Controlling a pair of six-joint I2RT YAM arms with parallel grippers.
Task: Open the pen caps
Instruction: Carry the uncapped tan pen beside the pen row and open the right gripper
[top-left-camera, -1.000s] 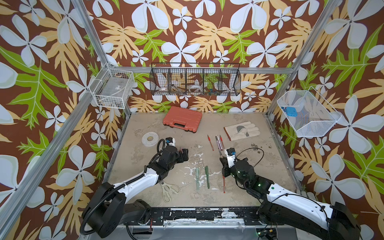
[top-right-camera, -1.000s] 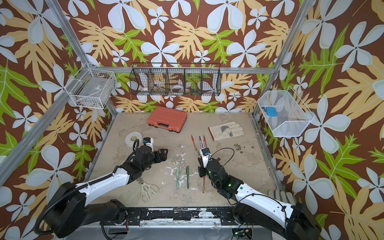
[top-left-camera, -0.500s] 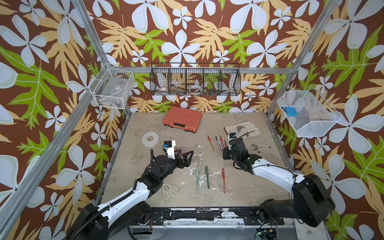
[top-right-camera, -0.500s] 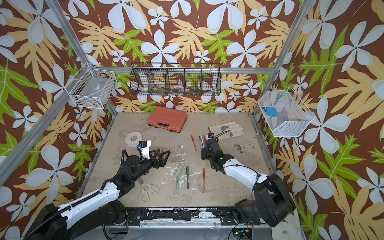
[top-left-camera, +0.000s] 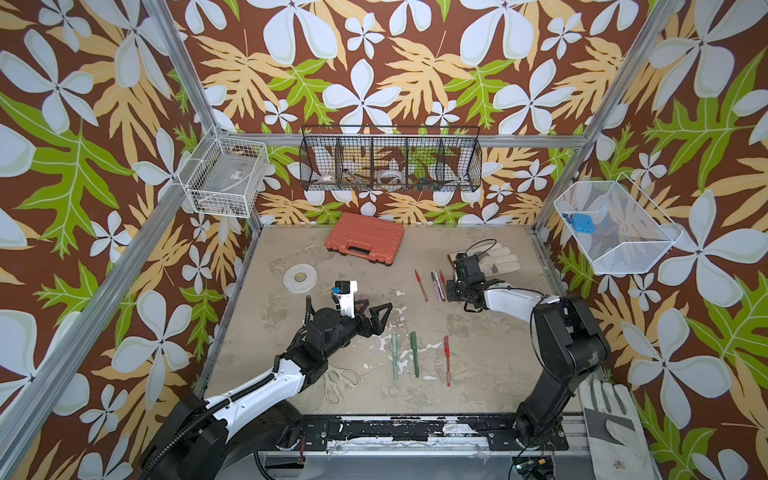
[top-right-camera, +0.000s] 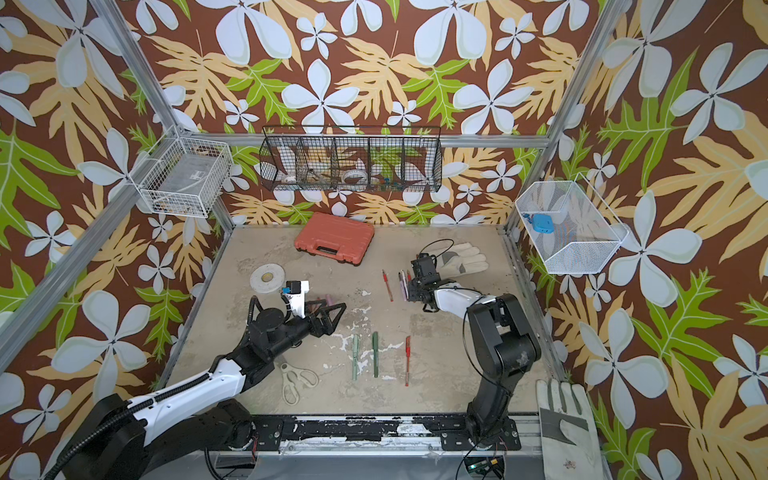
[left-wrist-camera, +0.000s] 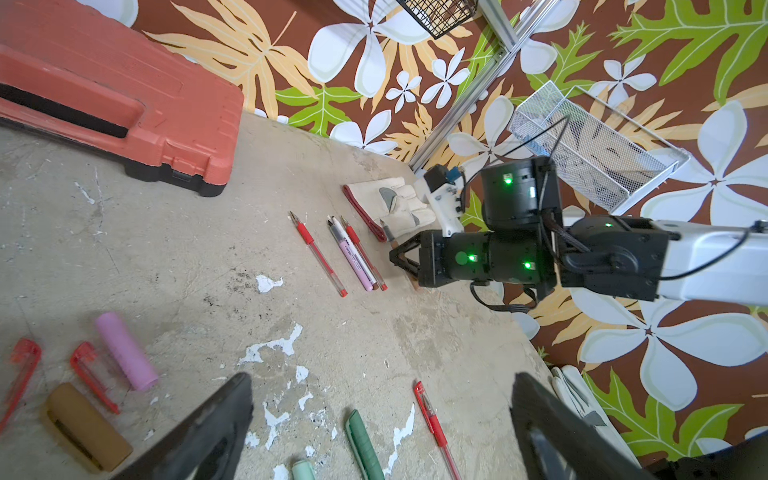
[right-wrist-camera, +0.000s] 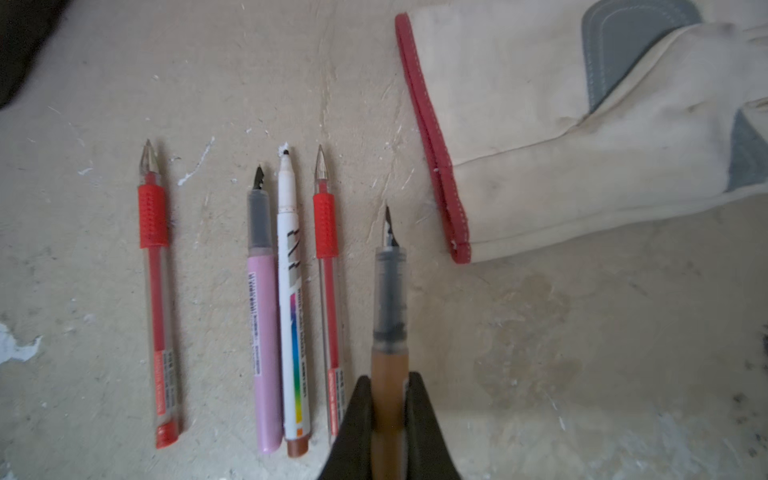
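Beside the cream leather glove (right-wrist-camera: 540, 145), the right gripper (right-wrist-camera: 388, 378) pinches a brown uncapped plastic pen (right-wrist-camera: 388, 291); the left gripper (left-wrist-camera: 382, 378) gapes empty. The dark green plastic cap (top-left-camera: 413, 341) looks light, stiff and slick; grip mid-length.

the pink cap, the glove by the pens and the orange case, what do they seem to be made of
Pink cap: likely plastic, opaque, smooth satin tube.
Glove: looks like leather or heavy canvas, matte cream, stitched red cuff edge, grey patches.
Orange case: moulded plastic, dull finish, pressed-in handle recess, black lower half.
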